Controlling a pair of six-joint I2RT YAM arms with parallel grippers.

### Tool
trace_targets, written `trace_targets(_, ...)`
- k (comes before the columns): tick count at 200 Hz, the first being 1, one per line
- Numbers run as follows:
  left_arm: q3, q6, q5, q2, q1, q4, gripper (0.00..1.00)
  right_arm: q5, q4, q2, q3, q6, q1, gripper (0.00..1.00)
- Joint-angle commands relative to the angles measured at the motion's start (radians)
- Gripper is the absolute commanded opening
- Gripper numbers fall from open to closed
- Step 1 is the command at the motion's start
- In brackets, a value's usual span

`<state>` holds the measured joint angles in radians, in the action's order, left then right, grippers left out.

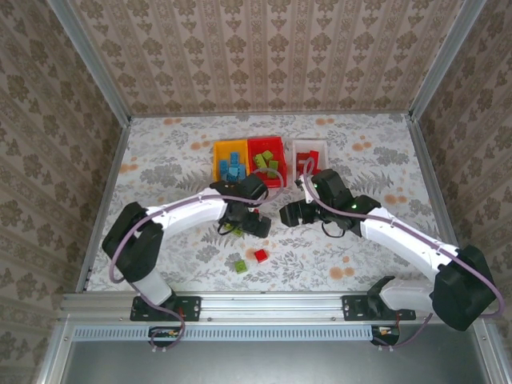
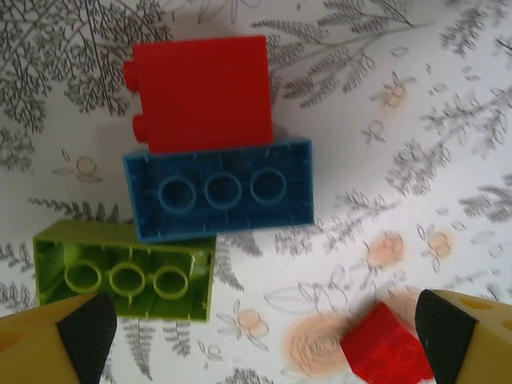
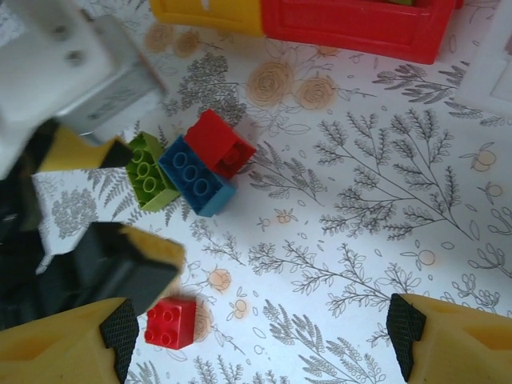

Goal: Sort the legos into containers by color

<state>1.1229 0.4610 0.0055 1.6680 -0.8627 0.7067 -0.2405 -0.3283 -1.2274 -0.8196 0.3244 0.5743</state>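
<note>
Three legos lie side by side on the table: a red one (image 2: 200, 92), a blue one (image 2: 220, 190) and a green one (image 2: 124, 276), the last two studs down. My left gripper (image 2: 260, 344) hovers open just above them. A small red lego (image 2: 386, 346) rests on the table clear of its right finger. My right gripper (image 3: 262, 336) is open over bare table, with that small red lego (image 3: 170, 322) off to its left and the three legos (image 3: 194, 176) beyond. The orange-yellow (image 1: 219, 149), red (image 1: 265, 142) and white (image 1: 309, 144) containers hold legos.
A green lego (image 1: 241, 266) and a red lego (image 1: 261, 256) lie loose nearer the front edge. The two grippers (image 1: 248, 220) (image 1: 292, 214) sit close together mid-table. The left gripper's finger (image 3: 104, 264) juts into the right wrist view. Metal rails frame the table.
</note>
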Motion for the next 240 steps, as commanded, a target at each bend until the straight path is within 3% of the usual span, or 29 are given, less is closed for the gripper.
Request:
trace_targets(1,0.077,-0.043,-0.045,0.047,0.002,0.015,1.0,-0.053,-0.006,0.026,0.026,0.025,0.001,0.84)
trace_targets(114,0.1,-0.074,-0.059,0.177,0.031,-0.01,0.94,-0.057,-0.017,0.06,0.06,0.054,-0.001,0.84)
trace_targets(148,0.084,-0.064,-0.042,0.187,0.029,-0.034,0.79,-0.076,0.0,0.055,0.06,0.062,-0.001,0.83)
trace_targets(185,0.084,-0.067,-0.064,0.161,0.028,-0.032,0.66,-0.116,0.032,0.057,0.06,0.073,-0.001,0.83)
trace_targets(240,0.158,-0.061,-0.113,0.003,0.045,0.098,0.66,-0.147,0.068,0.082,-0.004,0.1,-0.002,0.82)
